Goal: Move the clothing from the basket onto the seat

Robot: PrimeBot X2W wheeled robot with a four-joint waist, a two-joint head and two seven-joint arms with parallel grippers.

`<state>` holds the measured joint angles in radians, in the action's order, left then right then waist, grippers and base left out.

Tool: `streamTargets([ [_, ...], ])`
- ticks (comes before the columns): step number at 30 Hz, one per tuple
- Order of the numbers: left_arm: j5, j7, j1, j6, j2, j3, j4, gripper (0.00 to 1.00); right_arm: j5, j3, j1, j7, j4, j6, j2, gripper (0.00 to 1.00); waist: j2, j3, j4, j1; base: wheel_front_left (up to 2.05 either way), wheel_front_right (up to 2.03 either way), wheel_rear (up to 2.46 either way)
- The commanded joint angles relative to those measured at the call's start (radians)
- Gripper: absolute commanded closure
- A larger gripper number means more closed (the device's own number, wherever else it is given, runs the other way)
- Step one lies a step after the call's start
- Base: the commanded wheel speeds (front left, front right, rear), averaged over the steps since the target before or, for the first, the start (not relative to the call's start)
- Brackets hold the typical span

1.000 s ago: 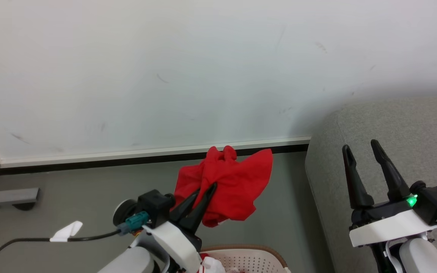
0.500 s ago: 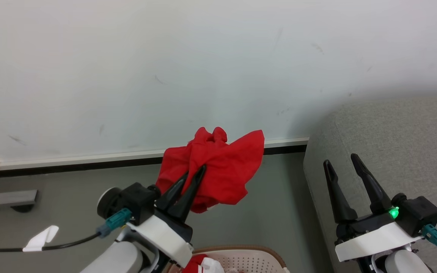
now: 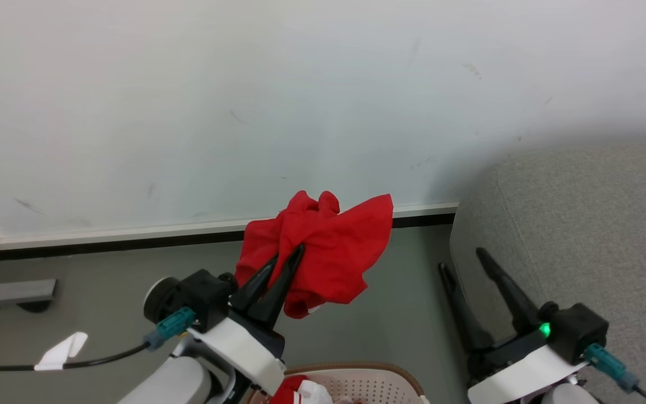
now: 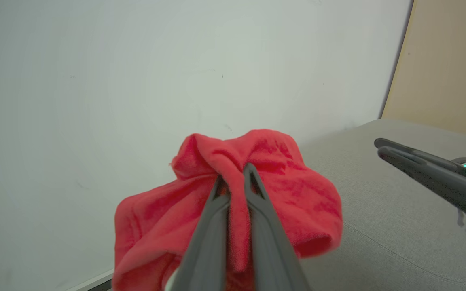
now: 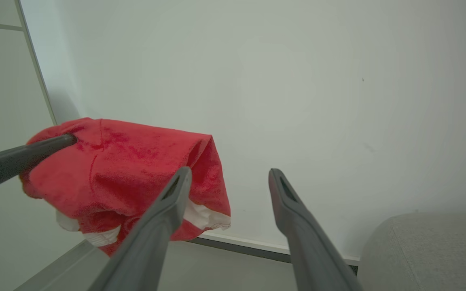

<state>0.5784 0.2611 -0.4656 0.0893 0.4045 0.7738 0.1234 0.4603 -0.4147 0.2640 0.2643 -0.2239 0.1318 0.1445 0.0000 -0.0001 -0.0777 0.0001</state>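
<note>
Head view: left gripper (image 3: 288, 253) jaws pinched tight on red garment (image 3: 337, 247), cloth bunched past the tips, held in air. Basket (image 3: 373, 371) sits below the jaws, possibly with a red-white garment (image 3: 307, 391) inside, though it's edge-cropped. Right gripper (image 3: 460, 259) jaws spread wide, empty, with sofa (image 3: 581, 224) just beside.

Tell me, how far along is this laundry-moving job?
Done: nothing yet; the visible part of the large light grey fabric sofa bears no clothing. In hand: the left jaws are shut on the bright red garment with white trim, held in the air beside the sofa; the right jaws stand open, empty. Left: a red-and-white garment lies in the cream perforated plastic basket.
</note>
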Motion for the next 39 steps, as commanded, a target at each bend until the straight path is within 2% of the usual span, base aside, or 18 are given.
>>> streamTargets([
  [1,0.005,-0.001,-0.004,0.003,0.002,-0.002,0.002,1.00,0.006,-0.013,-0.012,0.000,-0.005,-0.002,0.005,0.00,0.0000,-0.001,0.001,-0.0001,0.00,0.00,0.00],
  [10,0.005,-0.012,-0.015,-0.007,-0.017,0.022,-0.013,1.00,0.025,-0.220,0.052,0.000,-0.096,-0.002,0.010,0.00,0.0000,0.003,0.014,-0.0001,0.00,0.00,0.00],
  [16,0.007,-0.020,-0.023,-0.018,-0.034,0.042,-0.019,1.00,-0.007,-0.309,0.130,0.000,-0.205,-0.002,-0.004,0.00,0.0000,0.004,0.031,-0.0001,0.00,0.00,0.00],
  [22,0.014,-0.029,-0.029,-0.035,-0.059,0.066,-0.019,1.00,-0.042,-0.322,0.186,0.000,-0.306,-0.002,-0.037,0.00,0.0000,-0.004,0.063,-0.0001,0.00,0.00,0.00],
  [26,0.022,-0.034,-0.025,-0.046,-0.074,0.086,-0.011,1.00,-0.078,-0.277,0.201,0.000,-0.335,-0.002,-0.057,0.00,0.0000,-0.009,0.086,-0.0001,0.00,0.00,0.00],
  [34,0.035,-0.043,-0.015,-0.064,-0.098,0.118,0.012,1.00,-0.124,-0.215,0.186,0.000,-0.307,-0.002,-0.087,0.00,0.0000,-0.012,0.122,-0.0001,0.00,0.00,0.00],
  [35,0.036,-0.042,-0.014,-0.065,-0.099,0.119,0.015,1.00,-0.126,-0.212,0.185,0.000,-0.305,-0.002,-0.089,0.16,0.0000,-0.012,0.125,-0.0001,0.00,0.00,0.00],
  [36,0.038,-0.042,-0.013,-0.066,-0.100,0.120,0.017,1.00,-0.128,-0.211,0.183,0.000,-0.303,-0.002,-0.090,0.52,0.0000,-0.012,0.128,-0.0001,0.00,0.00,0.00],
  [37,0.039,-0.042,-0.013,-0.067,-0.101,0.121,0.019,1.00,-0.127,-0.211,0.182,0.000,-0.303,-0.002,-0.091,0.70,0.0000,-0.012,0.130,-0.0001,0.00,0.00,0.00],
  [38,0.040,-0.041,-0.013,-0.067,-0.102,0.122,0.021,1.00,-0.126,-0.212,0.182,0.000,-0.302,-0.002,-0.091,1.00,0.0000,-0.011,0.132,-0.0001,0.00,0.00,0.00],
  [39,0.039,-0.040,-0.014,-0.067,-0.103,0.121,0.023,1.00,-0.122,-0.214,0.182,0.000,-0.302,-0.002,-0.092,1.00,0.0000,-0.011,0.134,-0.0001,0.00,0.00,0.00],
])
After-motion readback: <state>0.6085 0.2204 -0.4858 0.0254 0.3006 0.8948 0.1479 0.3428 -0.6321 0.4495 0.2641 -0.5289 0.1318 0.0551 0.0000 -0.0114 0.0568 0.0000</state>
